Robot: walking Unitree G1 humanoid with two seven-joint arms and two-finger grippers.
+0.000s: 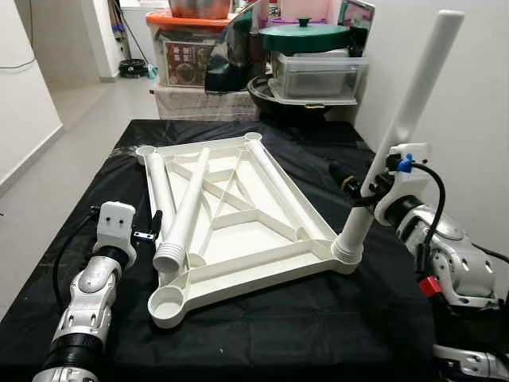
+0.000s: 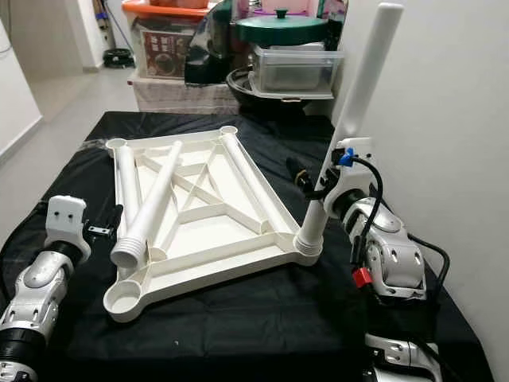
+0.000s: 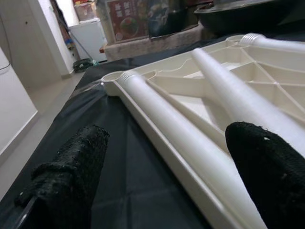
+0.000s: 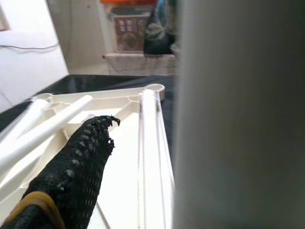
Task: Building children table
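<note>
The white table top (image 1: 262,239) lies upside down on a black cloth. One white leg (image 1: 413,103) stands upright in the near right corner socket (image 1: 347,253), leaning slightly right. My right gripper (image 1: 359,188) is open around its lower part, and a black finger (image 4: 71,176) shows beside the leg. Three more legs lie on the top: one along the left edge (image 1: 162,187), one diagonal (image 1: 188,207), one along the right edge (image 1: 278,179). My left gripper (image 3: 169,136) is open, low by the left edge, fingers (image 3: 71,167) spread toward the left-edge leg (image 3: 176,129). The near left socket (image 1: 169,301) is empty.
The black cloth (image 1: 278,334) covers the work surface. Behind its far edge stand stacked storage boxes (image 1: 187,56), a clear bin (image 1: 318,76) and a green-lidded pot (image 1: 304,36). A white wall (image 1: 477,95) runs close on the right. Open floor (image 1: 71,103) lies to the left.
</note>
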